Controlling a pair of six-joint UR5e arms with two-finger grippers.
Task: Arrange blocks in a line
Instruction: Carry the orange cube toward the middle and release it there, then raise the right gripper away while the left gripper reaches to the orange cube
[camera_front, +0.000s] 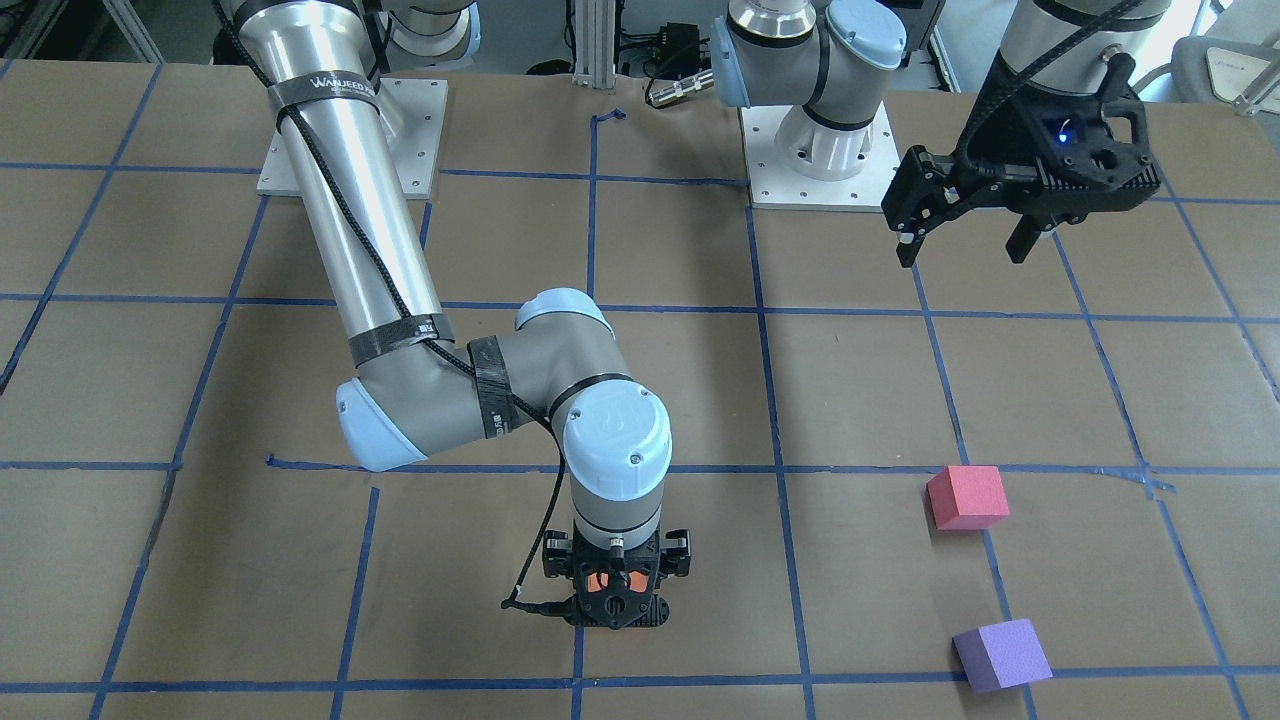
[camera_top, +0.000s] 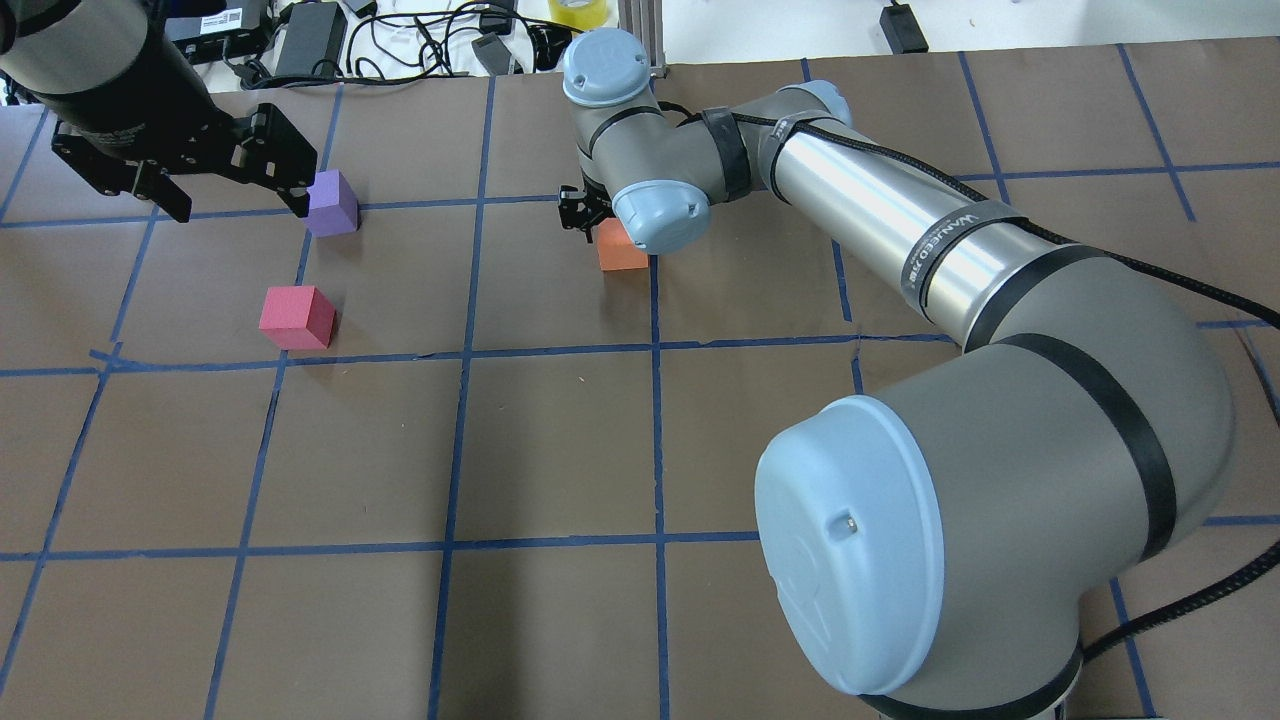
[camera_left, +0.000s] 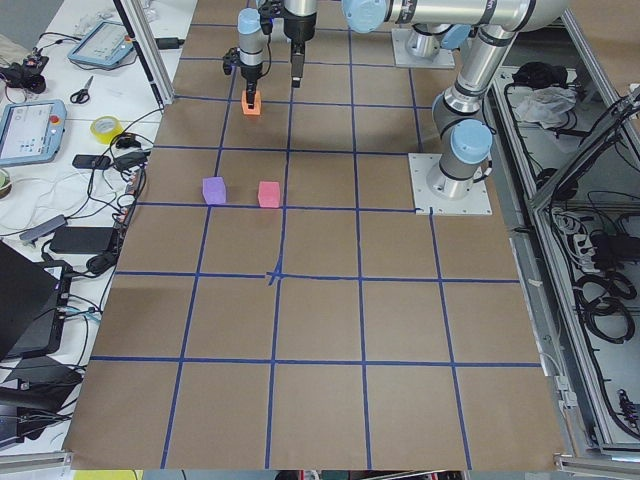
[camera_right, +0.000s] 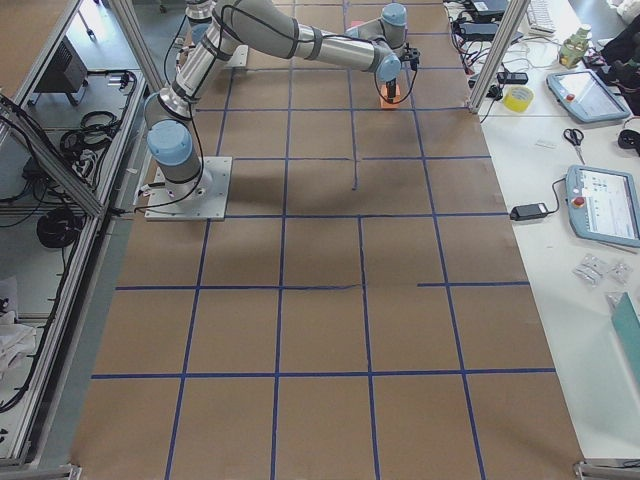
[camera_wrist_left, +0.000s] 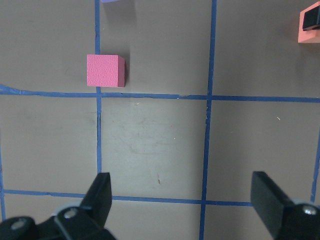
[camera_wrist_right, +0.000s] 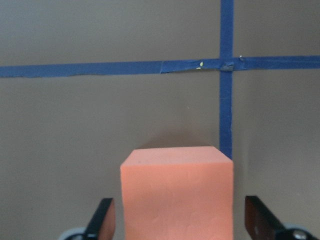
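The orange block (camera_wrist_right: 177, 192) sits on the table between the fingers of my right gripper (camera_wrist_right: 177, 222), which is lowered around it and open, with a small gap on each side. The block also shows in the overhead view (camera_top: 622, 250), under the right gripper (camera_top: 588, 212). The pinkish-red block (camera_top: 296, 317) and the purple block (camera_top: 332, 203) stand apart on my left side. My left gripper (camera_top: 240, 195) is open and empty, held high over the table well back from the purple block. The left wrist view shows the pinkish-red block (camera_wrist_left: 105, 70) far below its fingers (camera_wrist_left: 100, 197).
Blue tape lines (camera_top: 655, 350) form a grid on the brown table. My right arm's forearm (camera_top: 900, 240) stretches across the right half of the table. Both arm bases (camera_front: 818, 150) stand at my edge. Cables and devices (camera_top: 300, 30) lie past the far edge.
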